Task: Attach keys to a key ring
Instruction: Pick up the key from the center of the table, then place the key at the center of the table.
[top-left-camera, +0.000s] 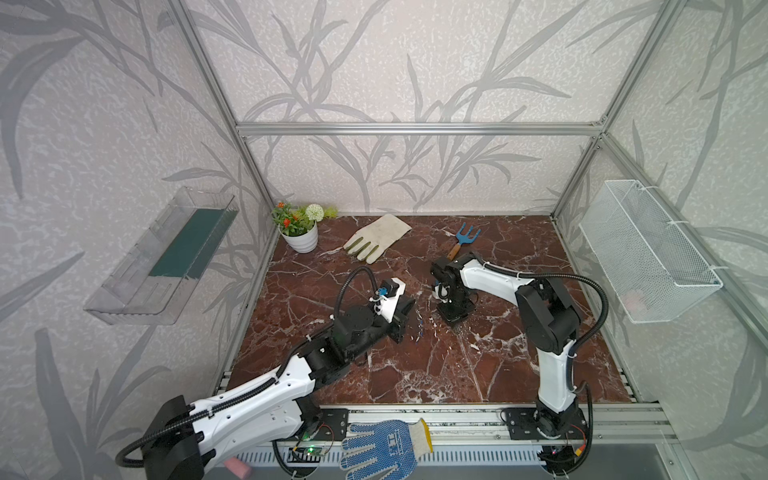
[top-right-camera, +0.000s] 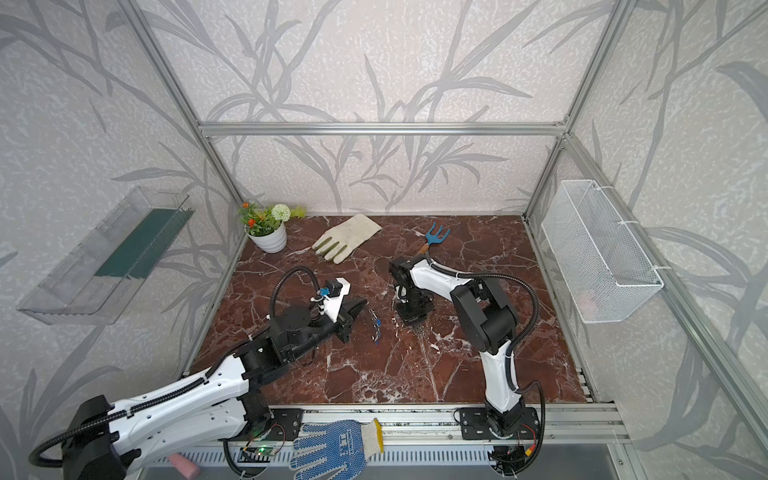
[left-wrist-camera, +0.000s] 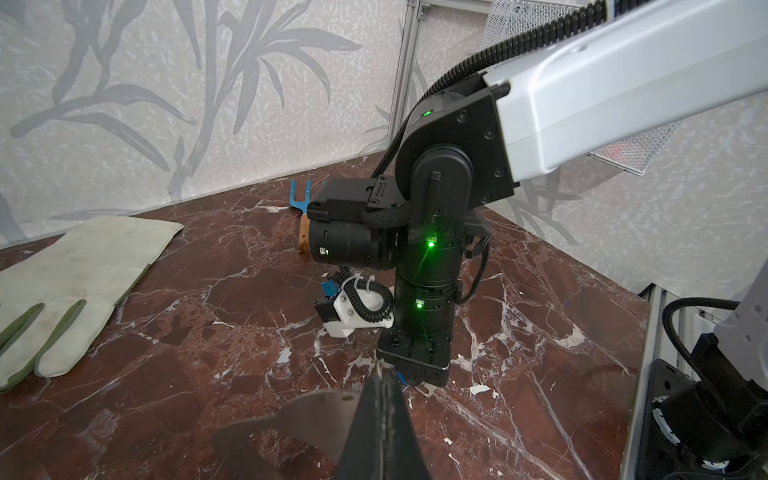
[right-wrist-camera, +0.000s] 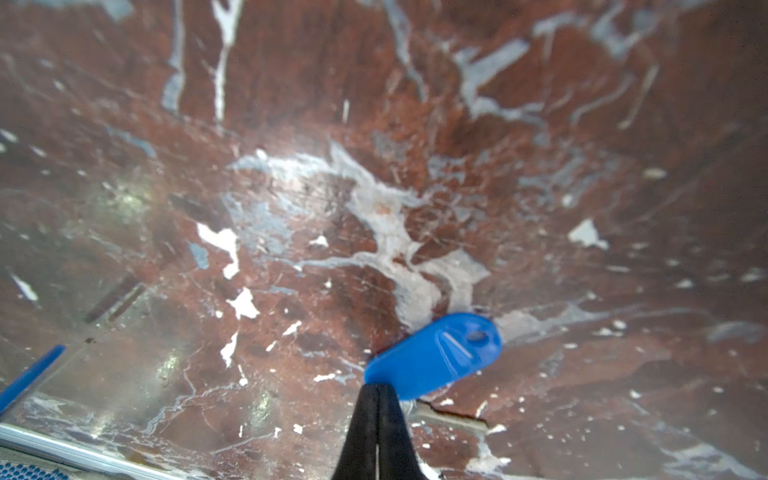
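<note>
**Entry 1: left gripper (left-wrist-camera: 381, 386).**
- State: clenched. The fingers are pressed together on one edge of the key ring (left-wrist-camera: 291, 419), a flat grey half-moon plate with an oval cutout.
- Placement: the plate juts out sideways from the fingers, low over the marble tabletop (left-wrist-camera: 187, 332). Whether it touches the marble cannot be told.
- Reason, as judged: the plate is held out as a fixture so that its free edge faces the other arm.

**Entry 2: right gripper (right-wrist-camera: 376, 395).**
- State: the jaws are closed to a hairline, pinching the plain end of one blue key tag (right-wrist-camera: 434, 357).
- Placement: the arm points straight down with its tips at the tabletop, just beyond the left fingertips. The tag lies nearly flat, with its holed end pointing away from the fingers.
- Reason, as judged: gripping the plain end leaves the hole free for threading. A silvery scrap beside the tips may be the tag's wire ring, but it is too blurred to confirm.
- Risk: so narrow a pinch may let the tag swivel when lifted.

**Entry 3: loose keys (top-right-camera: 376, 324).** No cluster of blue tags and wire rings lies on the marble between the two grippers.

**Entry 4: bystanders.** A white work glove (top-left-camera: 376, 239), a blue hand fork (top-left-camera: 467, 237) and a flower pot (top-left-camera: 301, 239) sit along the back, well apart from the work.
</note>
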